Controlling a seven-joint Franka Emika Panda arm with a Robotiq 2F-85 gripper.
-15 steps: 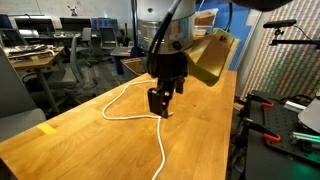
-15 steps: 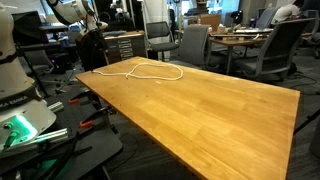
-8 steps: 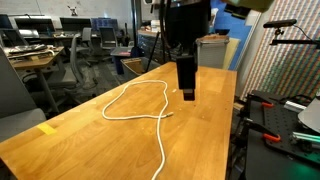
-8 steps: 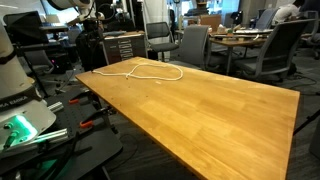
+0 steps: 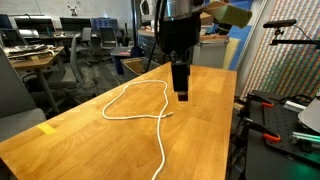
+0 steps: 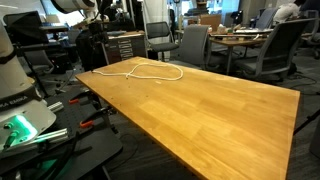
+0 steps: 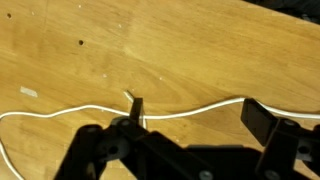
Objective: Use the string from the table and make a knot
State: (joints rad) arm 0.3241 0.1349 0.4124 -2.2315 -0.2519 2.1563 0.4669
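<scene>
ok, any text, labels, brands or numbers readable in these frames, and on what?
Only one thing reads clearly.
Dark lettering on the white robot base: "KA EMIKA".
Screens in the background office: blurred, nothing legible.
Yellow tape mark on the table: blank, no writing.
Wrist view: bare wood and cord, no print.
</scene>
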